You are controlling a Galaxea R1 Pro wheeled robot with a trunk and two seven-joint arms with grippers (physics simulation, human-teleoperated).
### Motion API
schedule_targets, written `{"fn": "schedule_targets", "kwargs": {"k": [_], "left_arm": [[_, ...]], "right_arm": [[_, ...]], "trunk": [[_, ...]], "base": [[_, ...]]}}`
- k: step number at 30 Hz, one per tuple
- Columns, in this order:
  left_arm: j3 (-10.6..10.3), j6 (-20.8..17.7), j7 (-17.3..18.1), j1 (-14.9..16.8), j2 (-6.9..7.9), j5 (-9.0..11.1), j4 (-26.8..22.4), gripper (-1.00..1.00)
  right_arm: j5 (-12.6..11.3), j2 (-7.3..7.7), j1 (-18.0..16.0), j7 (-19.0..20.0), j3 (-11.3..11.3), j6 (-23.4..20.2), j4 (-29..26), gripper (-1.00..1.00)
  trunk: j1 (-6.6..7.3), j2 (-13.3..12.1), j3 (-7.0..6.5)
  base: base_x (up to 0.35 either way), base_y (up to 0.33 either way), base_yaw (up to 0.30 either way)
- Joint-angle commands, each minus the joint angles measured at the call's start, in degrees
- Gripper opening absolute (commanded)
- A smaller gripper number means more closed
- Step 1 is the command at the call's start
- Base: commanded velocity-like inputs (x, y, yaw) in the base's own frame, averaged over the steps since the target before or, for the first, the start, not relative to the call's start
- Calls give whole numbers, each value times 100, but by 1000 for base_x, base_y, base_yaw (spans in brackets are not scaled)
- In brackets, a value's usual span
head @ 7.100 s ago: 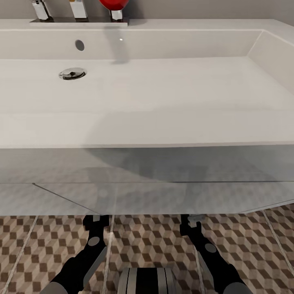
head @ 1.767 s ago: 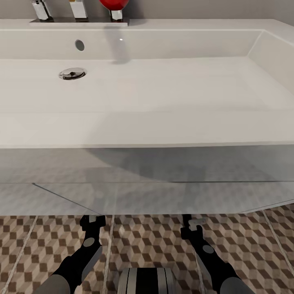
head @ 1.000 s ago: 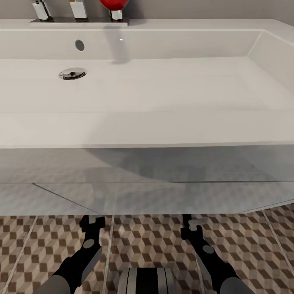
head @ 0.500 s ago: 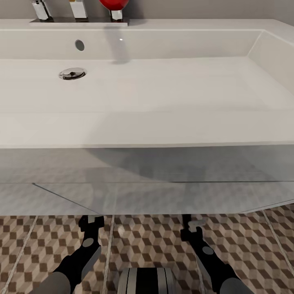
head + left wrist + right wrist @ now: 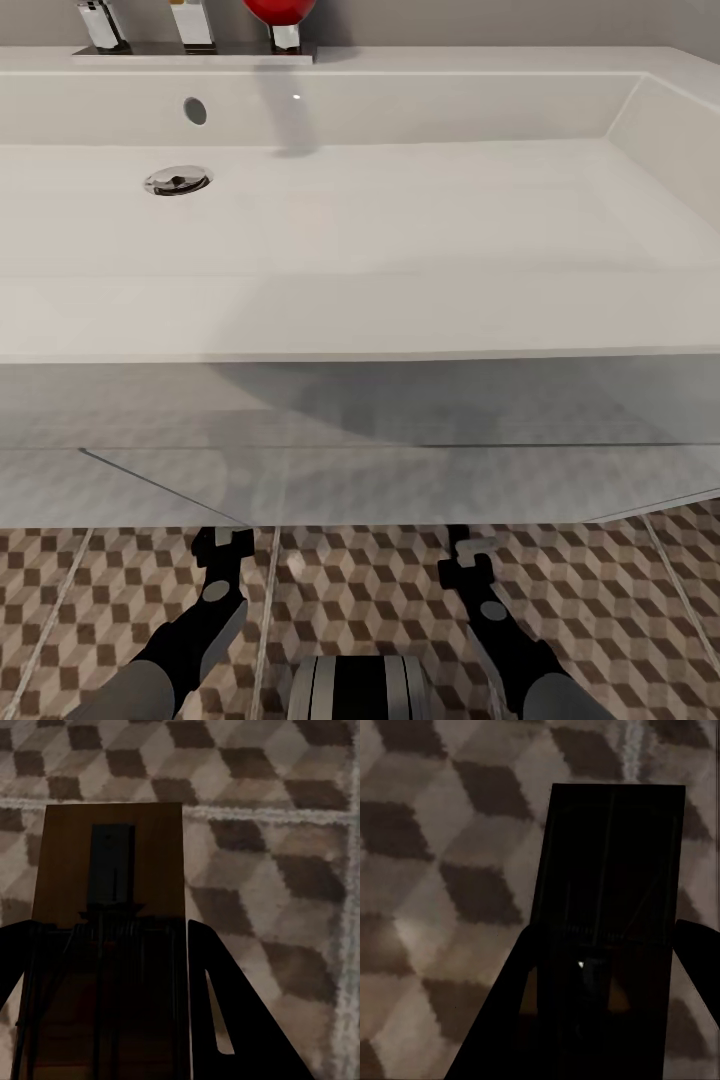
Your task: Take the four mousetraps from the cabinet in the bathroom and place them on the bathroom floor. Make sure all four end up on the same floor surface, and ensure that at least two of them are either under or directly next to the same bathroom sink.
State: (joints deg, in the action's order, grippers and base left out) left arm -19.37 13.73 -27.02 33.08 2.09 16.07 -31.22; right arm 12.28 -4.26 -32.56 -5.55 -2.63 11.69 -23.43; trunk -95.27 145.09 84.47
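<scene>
Left gripper clamps a mousetrap between its fingers, board sticking out past the tips over the bathroom floor; right gripper likewise grips a second mousetrap (dark, in shadow) above the tiles. In the head view both arms reach forward and low, left gripper and right gripper just at the front edge of the white sink, above the patterned floor.

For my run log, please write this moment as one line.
left gripper: holds mousetrap | right gripper: holds mousetrap | both above bathroom floor, before sink
</scene>
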Motion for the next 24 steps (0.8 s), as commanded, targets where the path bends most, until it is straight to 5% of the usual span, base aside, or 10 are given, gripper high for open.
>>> {"fn": "schedule_targets", "kwargs": {"k": [1, 24], "left_arm": [[-49, 21, -49, 5, 9, 43, 1, -100], [-49, 83, -22, 14, 8, 19, -21, -100]], "right_arm": [[74, -8, -7, -43, -27, 23, 18, -100], [116, -14, -14, -87, -25, 37, 40, -100]], "trunk": [[1, 1, 3], [1, 1, 3]], "base": [[0, 0, 0], [0, 0, 0]]}}
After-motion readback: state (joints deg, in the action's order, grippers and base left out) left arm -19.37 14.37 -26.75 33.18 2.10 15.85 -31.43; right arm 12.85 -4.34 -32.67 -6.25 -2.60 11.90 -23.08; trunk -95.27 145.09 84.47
